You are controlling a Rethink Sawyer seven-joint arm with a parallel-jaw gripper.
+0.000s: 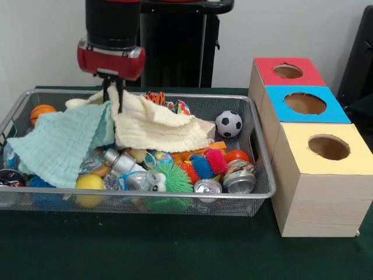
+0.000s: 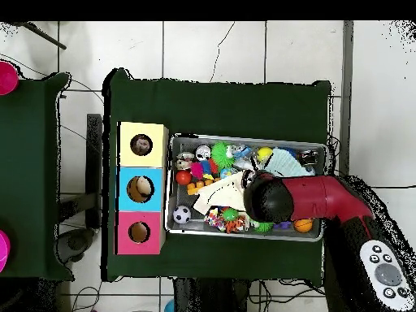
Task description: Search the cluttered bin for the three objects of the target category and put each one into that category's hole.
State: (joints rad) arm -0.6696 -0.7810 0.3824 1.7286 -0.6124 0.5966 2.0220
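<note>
The robot's hand (image 1: pixel 113 93) pinches a cream cloth (image 1: pixel 156 125) over the cluttered wire bin (image 1: pixel 263 153), beside a mint cloth (image 1: pixel 58 143).

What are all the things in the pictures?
wire bin: one, silver, on the green table
cloths: two, cream and pale mint, draped over the bin's contents
soccer ball: one, black and white, bin corner nearest the boxes
cans: several, silver, along the bin's front
spiky balls: green, blue, pink, among the cans
yellow ball: one, front of the bin
orange ball: one, back corner
boxes: three, wooden, red, blue and yellow tops with holes, beside the bin
gripper: one, black, at the cream cloth
</note>
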